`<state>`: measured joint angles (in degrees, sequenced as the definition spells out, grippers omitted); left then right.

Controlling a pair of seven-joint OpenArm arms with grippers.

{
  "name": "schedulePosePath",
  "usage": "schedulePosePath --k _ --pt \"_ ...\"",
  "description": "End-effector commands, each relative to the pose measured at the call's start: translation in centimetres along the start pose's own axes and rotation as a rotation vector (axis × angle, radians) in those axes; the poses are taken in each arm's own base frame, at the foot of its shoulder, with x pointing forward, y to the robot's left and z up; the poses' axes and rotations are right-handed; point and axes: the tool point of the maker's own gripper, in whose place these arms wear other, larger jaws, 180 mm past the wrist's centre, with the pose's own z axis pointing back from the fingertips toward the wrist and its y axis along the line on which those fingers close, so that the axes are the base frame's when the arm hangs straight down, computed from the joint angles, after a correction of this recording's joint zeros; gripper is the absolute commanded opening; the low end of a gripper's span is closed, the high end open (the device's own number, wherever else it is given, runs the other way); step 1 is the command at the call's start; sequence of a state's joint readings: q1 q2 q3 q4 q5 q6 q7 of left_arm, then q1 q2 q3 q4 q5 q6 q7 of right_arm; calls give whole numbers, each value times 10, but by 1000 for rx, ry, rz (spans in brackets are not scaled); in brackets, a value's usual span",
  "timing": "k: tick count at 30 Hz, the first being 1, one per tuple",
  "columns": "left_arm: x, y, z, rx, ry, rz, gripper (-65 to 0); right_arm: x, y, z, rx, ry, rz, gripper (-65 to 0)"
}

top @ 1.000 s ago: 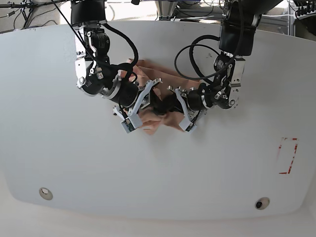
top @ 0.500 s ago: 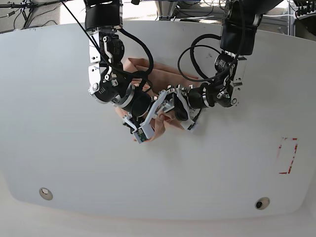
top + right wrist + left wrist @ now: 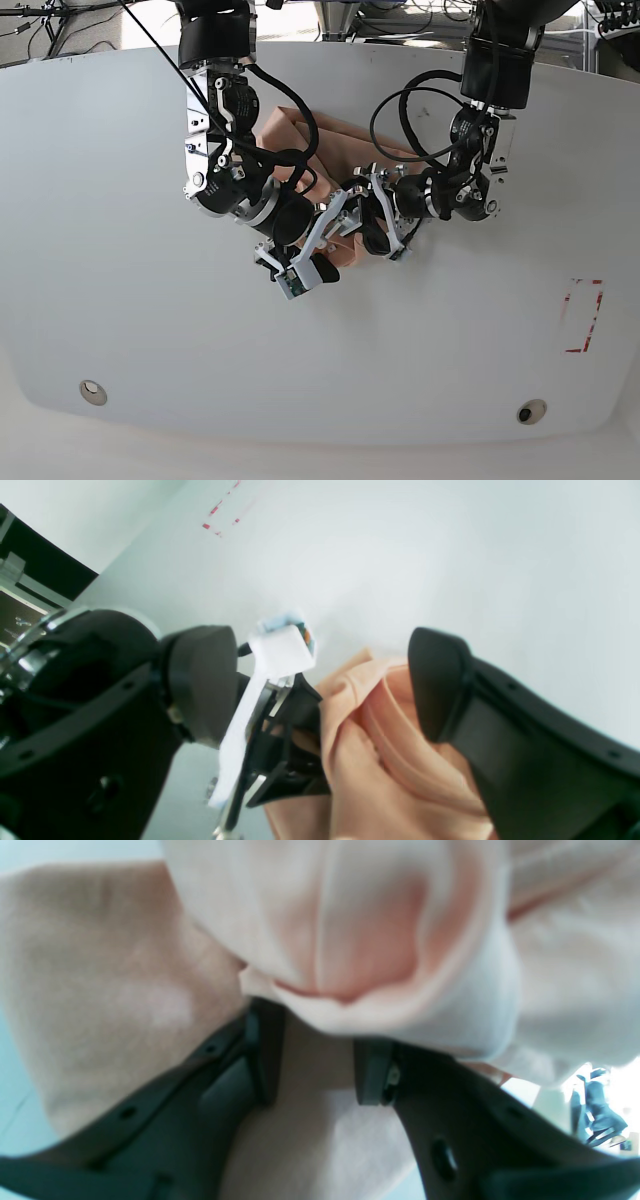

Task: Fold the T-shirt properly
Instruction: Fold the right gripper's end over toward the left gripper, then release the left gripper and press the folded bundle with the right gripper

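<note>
T-shirt [image 3: 380, 760] between parted right fingers [image 3: 440, 690]; blurred folds in left-wrist view.

Both arms are reached inward, wrists nearly meeting; the right gripper [image 3: 320, 690] is spread wide, the left gripper [image 3: 315, 1065] is parted.

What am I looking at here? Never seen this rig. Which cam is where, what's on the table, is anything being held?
Two robot arms hang over a white table. The base view looks down on both; the other two pictures come from cameras mounted at each wrist, looking along the claw. On the table lies a bunched peach T-shirt, mostly hidden under the arms. The right claw, on the base view's left, stands wide open, with a fold of the shirt between its fingers but not pinched. The left claw is pressed into the cloth with its fingers apart; whether it grips anything is not clear. A red-taped rectangle lies near the table's edge.
</note>
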<state>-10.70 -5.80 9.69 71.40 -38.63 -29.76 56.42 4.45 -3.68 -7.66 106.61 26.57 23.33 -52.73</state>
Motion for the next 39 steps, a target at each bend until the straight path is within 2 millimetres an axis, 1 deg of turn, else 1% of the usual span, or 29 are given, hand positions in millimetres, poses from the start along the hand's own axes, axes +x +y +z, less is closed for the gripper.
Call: schedulePosePath --k 1,6,7,9,11,14,17,20,22,25,28,31,33,34,35,37,39 --pt "6 18 18 83 16 -24 -415 23 15 4 34 -76 34 -143" --pt "28 29 42 129 -69 -25 -415 31 18 12 32 -102 61 -143" --pt "31 31 46 136 -77 -26 -415 32 18 12 31 -105 62 -143" --pt "38 40 62 173 -103 -35 -415 33 18 13 29 -108 65 -143" --pt "43 42 69 187 -124 -45 -415 33 17 14 27 -108 65 -143" --pt "53 41 78 201 -154 -69 -415 30 13 16 18 -96 74 -143" --pt "61 35 82 200 -177 -93 -415 26 10 15 9 -83 75 -143" --pt "71 26 88 171 -218 -106 -415 12 8 12 8 -50 50 -143" --pt "77 21 95 152 -246 -114 -415 7 5 10 7 -34 40 -143" --pt "80 27 121 170 -284 -128 -415 -3 2 6 6 -7 22 -143" --pt "90 34 154 208 -351 -143 -417 -14 -4 3 0 27 8 -143" --pt "92 51 201 296 -407 -156 -417 -27 -12 1 -7 64 -1 -143" --pt "89 62 226 346 -428 -146 -417 -29 -13 0 -8 71 -4 -143" --pt "86 72 248 392 -444 -139 -417 -29 -15 0 -9 74 -4 -143" --pt "84 77 258 414 -448 -136 -417 -28 -15 -1 -10 72 -1 -143" --pt "78 93 295 501 -462 -125 -417 -27 -18 -3 -12 75 -3 -143" --pt "71 104 323 572 -470 -115 -417 -29 -21 -5 -13 84 -9 -143"
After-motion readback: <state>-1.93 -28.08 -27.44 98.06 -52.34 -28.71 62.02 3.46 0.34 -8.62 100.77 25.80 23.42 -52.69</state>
